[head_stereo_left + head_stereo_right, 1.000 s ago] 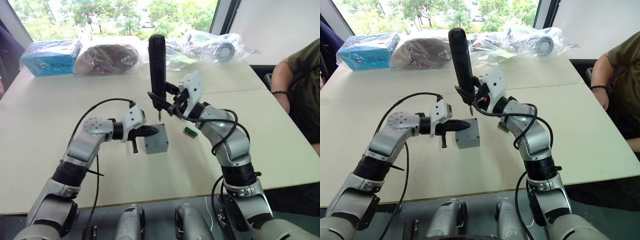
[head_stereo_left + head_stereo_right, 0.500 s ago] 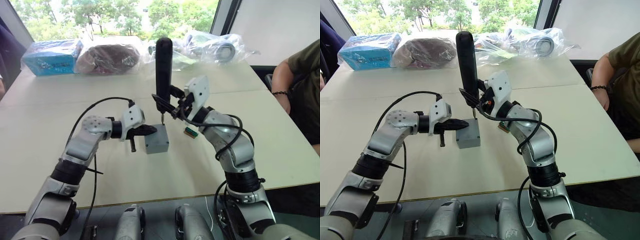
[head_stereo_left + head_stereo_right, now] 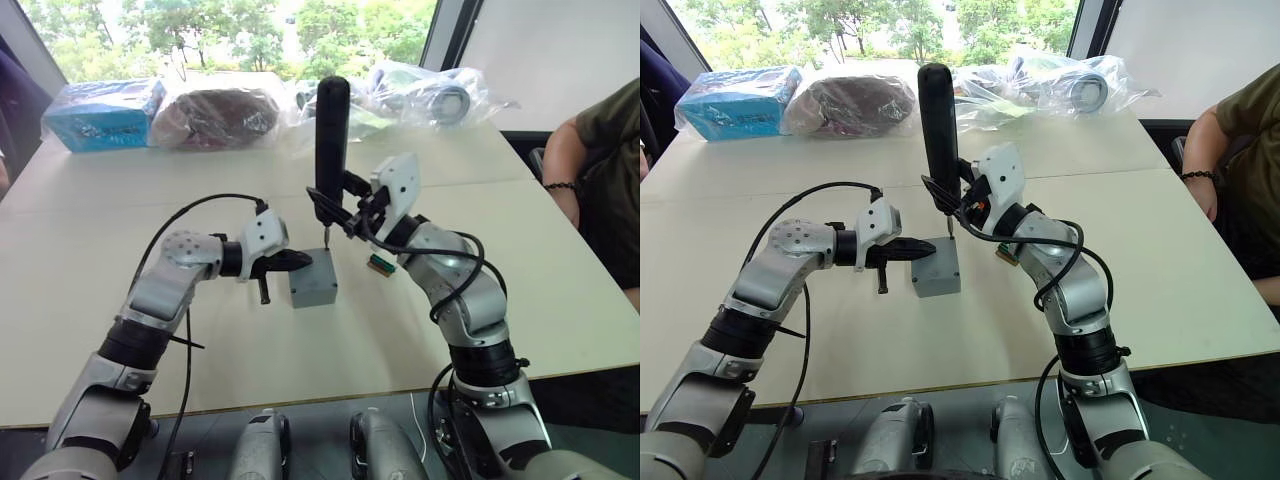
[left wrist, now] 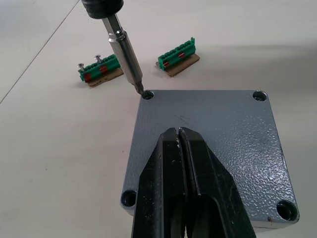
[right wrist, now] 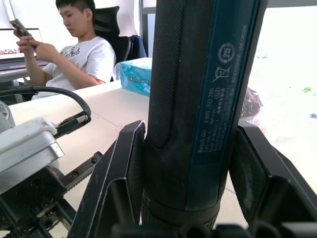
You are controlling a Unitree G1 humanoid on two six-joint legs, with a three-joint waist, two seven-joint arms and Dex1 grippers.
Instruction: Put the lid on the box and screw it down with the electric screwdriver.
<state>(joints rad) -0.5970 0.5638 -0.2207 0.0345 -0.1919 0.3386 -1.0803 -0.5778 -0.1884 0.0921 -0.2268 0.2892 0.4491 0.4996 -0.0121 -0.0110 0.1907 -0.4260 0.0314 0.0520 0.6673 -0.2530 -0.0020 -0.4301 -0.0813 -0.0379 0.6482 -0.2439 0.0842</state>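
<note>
- My left gripper (image 4: 181, 136): fingers (image 4: 163, 188) pressed together, nothing between them, lying flat on the lid (image 4: 233, 134), tips reaching abt the middle of its top face.
- Lid sits on the box (image 3: 313, 284), right under my left fingertips; corner screw holes show at all 4 corners in the left wrist view.
- My right gripper (image 5: 190, 163): fingers clamped either side of the electric screwdriver (image 3: 330, 140), gripping its lower body; tool stands nearly upright, most of its length rising above my right fingers.
- Bit (image 4: 126, 59) points down into the lid's far corner hole, just past my left fingertips; tip looks to be at the hole, can't tell if it's seated in a screw.
- Two small green-red terminal strips (image 4: 100, 70) lie on the table (image 3: 80, 280) just beyond the box, past the bit; one carries 2 small screws standing up.
- Box rests on the table between my two grippers, left gripper coming in from its left side, right gripper above and to its right.
- Further out, well past both grippers: blue package (image 3: 100, 112), dark bag (image 3: 215, 115), clear plastic bags (image 3: 430, 95) along the table's far edge.
- Person (image 3: 600, 160) seated at the table's right side, well apart from my right gripper.
</note>
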